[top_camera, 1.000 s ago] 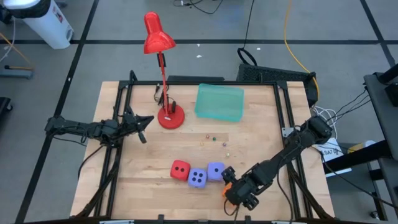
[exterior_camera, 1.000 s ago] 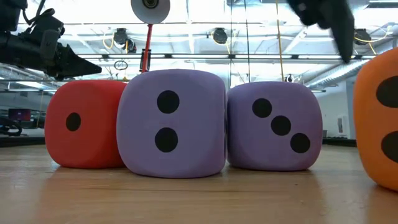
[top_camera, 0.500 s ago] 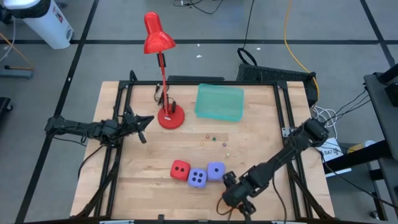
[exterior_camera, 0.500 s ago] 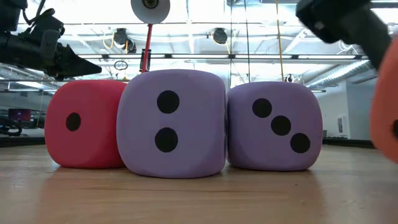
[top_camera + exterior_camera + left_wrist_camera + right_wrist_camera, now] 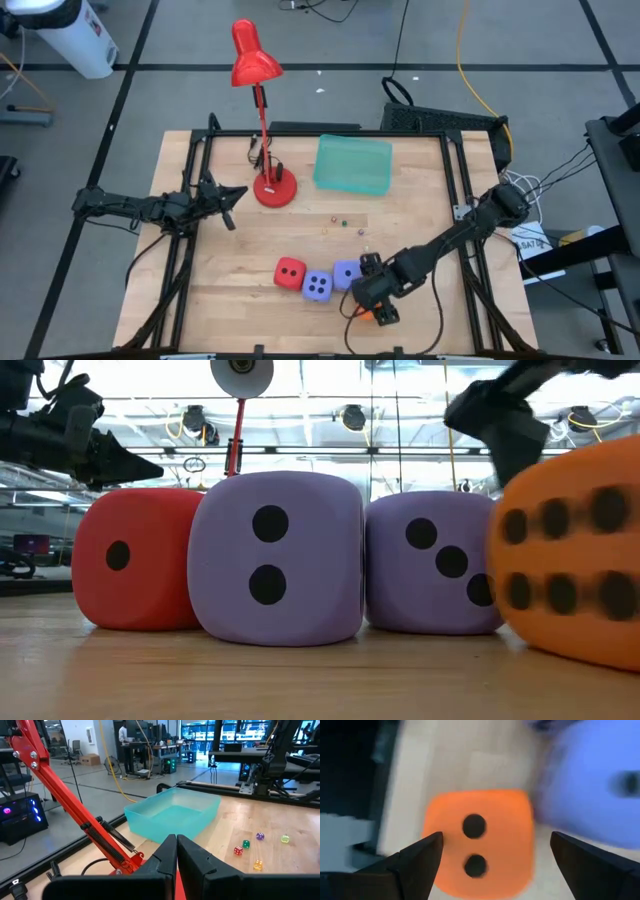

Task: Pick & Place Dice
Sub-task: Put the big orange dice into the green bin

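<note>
Overhead and desk-level views of the wooden desk [image 5: 230,270]. Three dice stood in a touching row on the side of the desk opposite the red lamp [image 5: 262,110]: the red die [image 5: 289,272] nearest the lamp's side, the middle purple die [image 5: 318,287], then the second purple die [image 5: 346,273]. In the low view the red die [image 5: 135,560] showed one pip, the middle purple die [image 5: 275,557] two and the second purple die [image 5: 435,563] three. The orange die [image 5: 480,842] lay just beside the second purple die, away from the red one; its low-view face [image 5: 570,570] carried six pips and its top face two. The right hand [image 5: 372,297] hovered over the orange die, its fingers [image 5: 410,865] spread wide on either side and one pushing it. The left hand [image 5: 228,205] hovered beside the lamp base, its fingers [image 5: 165,857] pressed together and empty. The teal tray [image 5: 352,165] sat just beyond the lamp base. Tiny coloured dice [image 5: 247,850] lay between the tray and the row. No brand, label or writing was readable.
</note>
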`<action>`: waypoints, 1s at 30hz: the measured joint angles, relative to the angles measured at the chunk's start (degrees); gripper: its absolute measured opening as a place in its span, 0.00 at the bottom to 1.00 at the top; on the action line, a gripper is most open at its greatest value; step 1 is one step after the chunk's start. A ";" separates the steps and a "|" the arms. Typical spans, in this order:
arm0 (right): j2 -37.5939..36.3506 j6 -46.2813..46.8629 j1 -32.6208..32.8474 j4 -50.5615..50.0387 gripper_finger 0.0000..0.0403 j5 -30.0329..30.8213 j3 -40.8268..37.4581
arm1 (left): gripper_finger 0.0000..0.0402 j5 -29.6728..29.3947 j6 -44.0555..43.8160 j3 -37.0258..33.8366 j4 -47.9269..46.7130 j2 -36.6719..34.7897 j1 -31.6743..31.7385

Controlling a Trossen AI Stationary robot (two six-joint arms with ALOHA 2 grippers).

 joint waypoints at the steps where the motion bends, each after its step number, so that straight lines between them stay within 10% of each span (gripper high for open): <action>1: -0.68 0.03 -0.24 0.18 0.89 -0.13 -0.04 | 0.05 0.00 -0.22 0.00 0.00 0.00 0.00; 30: -1.41 7.03 5.10 0.41 0.89 7.56 0.15 | 0.05 0.00 0.99 0.00 -0.03 0.00 0.00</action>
